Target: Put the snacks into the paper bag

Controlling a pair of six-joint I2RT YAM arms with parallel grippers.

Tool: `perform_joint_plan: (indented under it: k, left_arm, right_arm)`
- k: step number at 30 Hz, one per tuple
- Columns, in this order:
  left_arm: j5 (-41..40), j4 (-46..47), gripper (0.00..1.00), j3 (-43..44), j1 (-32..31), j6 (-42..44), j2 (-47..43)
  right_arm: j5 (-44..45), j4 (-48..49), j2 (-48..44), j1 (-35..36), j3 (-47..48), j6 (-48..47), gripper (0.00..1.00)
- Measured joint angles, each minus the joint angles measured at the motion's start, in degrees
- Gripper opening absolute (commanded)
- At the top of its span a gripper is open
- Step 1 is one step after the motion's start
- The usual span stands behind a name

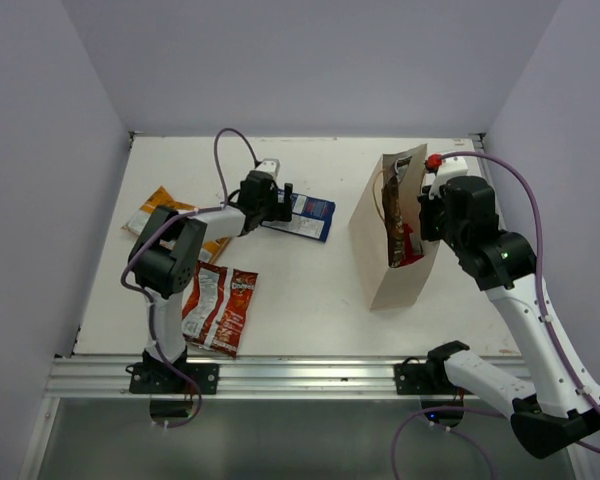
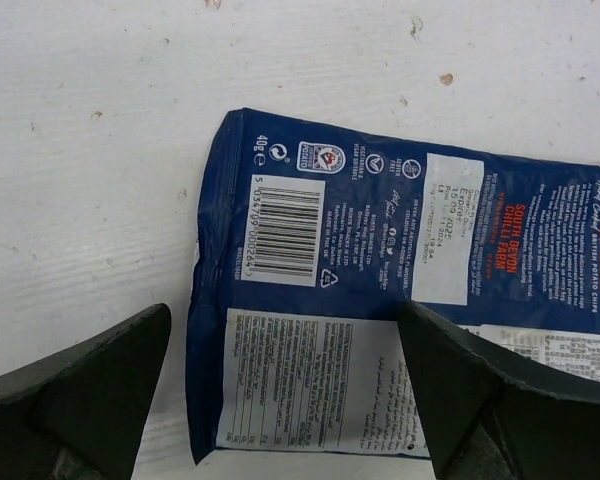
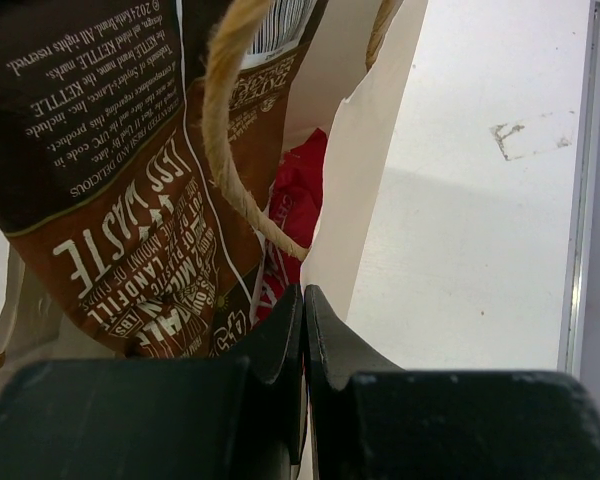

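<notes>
At the table's [image 1: 310, 300] near edge lies a red-orange packet [image 1: 220, 308]. Further back, the left gripper [image 2: 285, 330] hovers wide open over the flat blue packet [image 2: 380, 220]. Rightward, the right gripper [image 3: 304, 295], fingers pressed together, meets the rim of the standing paper bag [image 1: 375, 235], which holds a dark brown packet [image 3: 100, 150].

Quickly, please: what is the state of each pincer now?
Left pincer: open over the blue packet, holding nothing.
Right pincer: closed, apparently pinching the bag at its rim.
</notes>
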Motion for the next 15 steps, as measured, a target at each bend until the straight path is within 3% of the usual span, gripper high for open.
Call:
perform_joint_plan:
  k: [7,9,10,12,13,15]
  left_arm:
    - [-0.15,0.09,0.97,2.97,0.04,0.5,2.95]
    - [0.02,0.31,0.69,2.99,0.04,0.44,3.08]
    - [0.22,0.59,0.47,2.99,0.04,0.26,3.23]
    - [1.31,0.96,0.26,3.17,0.04,0.24,3.54]
    - [1.88,1.29,0.05,3.37,-0.02,0.04,3.67]
    - [2.43,1.6,0.0,3.65,-0.11,0.09,3.72]
  right_arm:
    - [0.0,0.0,0.0,0.0,0.0,0.0,0.04]
    - [0.0,0.0,0.0,0.0,0.0,0.0,0.04]
    - [0.0,0.0,0.0,0.0,0.0,0.0,0.04]
    - [0.02,0.0,0.0,0.0,0.0,0.0,0.04]
    - [0.02,0.0,0.0,0.0,0.0,0.0,0.04]
    - [0.0,0.0,0.0,0.0,0.0,0.0,0.04]
